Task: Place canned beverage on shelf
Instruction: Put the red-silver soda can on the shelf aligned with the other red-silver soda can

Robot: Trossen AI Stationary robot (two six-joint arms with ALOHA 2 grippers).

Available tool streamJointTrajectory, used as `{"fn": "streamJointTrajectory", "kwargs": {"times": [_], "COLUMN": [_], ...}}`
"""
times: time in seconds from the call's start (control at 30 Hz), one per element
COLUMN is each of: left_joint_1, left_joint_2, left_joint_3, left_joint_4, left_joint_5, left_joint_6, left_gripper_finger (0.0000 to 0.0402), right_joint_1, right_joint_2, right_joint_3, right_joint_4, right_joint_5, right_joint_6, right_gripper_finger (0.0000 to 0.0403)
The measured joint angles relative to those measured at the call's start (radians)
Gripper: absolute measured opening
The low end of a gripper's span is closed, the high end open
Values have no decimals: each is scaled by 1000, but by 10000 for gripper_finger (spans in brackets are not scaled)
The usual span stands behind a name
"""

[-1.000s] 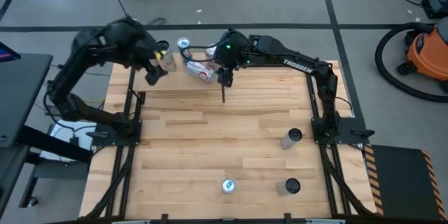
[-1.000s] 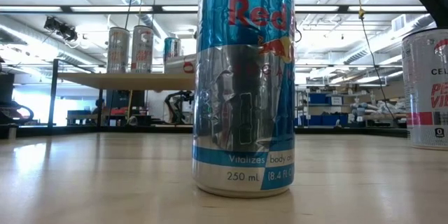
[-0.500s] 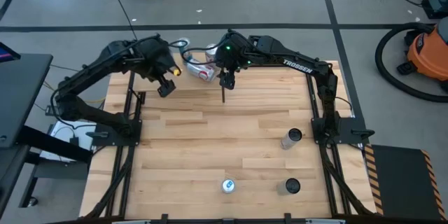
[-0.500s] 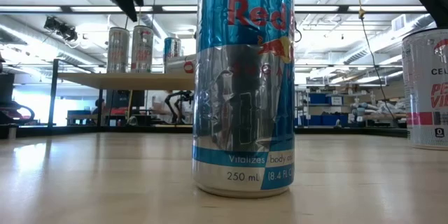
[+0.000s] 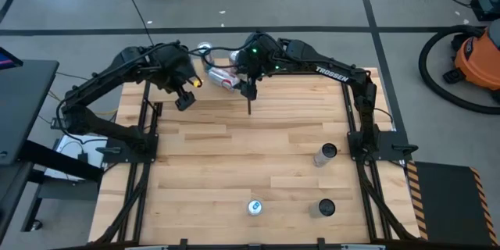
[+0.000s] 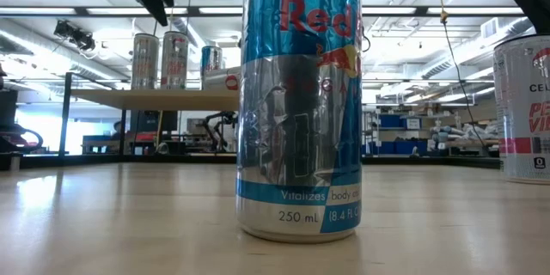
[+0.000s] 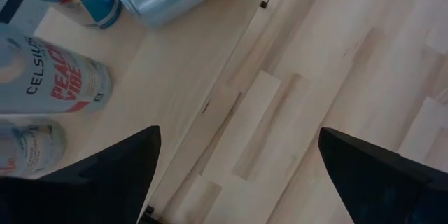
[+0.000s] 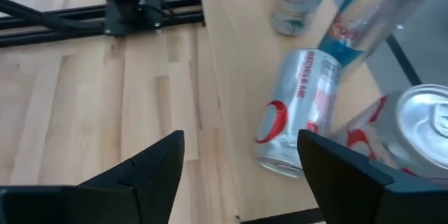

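Note:
The shelf (image 5: 215, 92) is a pale-wood panel on black rods at the table's far edge; it also shows in the low view (image 6: 155, 97). Several cans stand on it (image 6: 174, 58), among them a Celsius can (image 7: 56, 87). A silver-and-red can (image 8: 294, 115) lies on its side there. My left gripper (image 5: 185, 94) is open and empty, above the shelf's near edge. My right gripper (image 5: 249, 87) is open and empty, above the shelf's right end next to the lying can. A blue-and-silver Red Bull can (image 5: 255, 206) stands upright near the table's near edge and fills the low view (image 6: 301, 103).
Two more cans stand on the table's right part, one mid-table (image 5: 326, 154) and one near the near edge (image 5: 325, 207); one of them shows at the low view's right edge (image 6: 524, 107). Black frame rails (image 5: 148, 156) run along both table sides. The table's middle is bare planks (image 5: 234, 148).
My left gripper has come down. It then held still above the shelf's near edge. The cans on the shelf stand as before.

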Motion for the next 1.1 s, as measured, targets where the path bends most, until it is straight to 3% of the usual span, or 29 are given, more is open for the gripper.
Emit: {"fn": "streamJointTrajectory", "kwargs": {"times": [0.23, 0.47, 0.73, 1.1], "left_joint_1": [0, 0, 0, 0], "left_joint_2": [0, 0, 0, 0], "left_joint_3": [0, 0, 1, 1], "left_joint_4": [-11, -11, -18, -27], "left_joint_5": [0, 0, 0, 0], "left_joint_6": [0, 1, 2, 2], "left_gripper_finger": [389, 389, 389, 389], "right_joint_1": [8, 8, 6, 29], "right_joint_2": [0, 0, 1, 2], "right_joint_3": [0, -1, -59, -203], "right_joint_4": [15, 29, 63, 228], "right_joint_5": [-9, -12, -138, 111], "right_joint_6": [-32, -49, 5, -74], "right_gripper_finger": [309, 360, 397, 389]}}
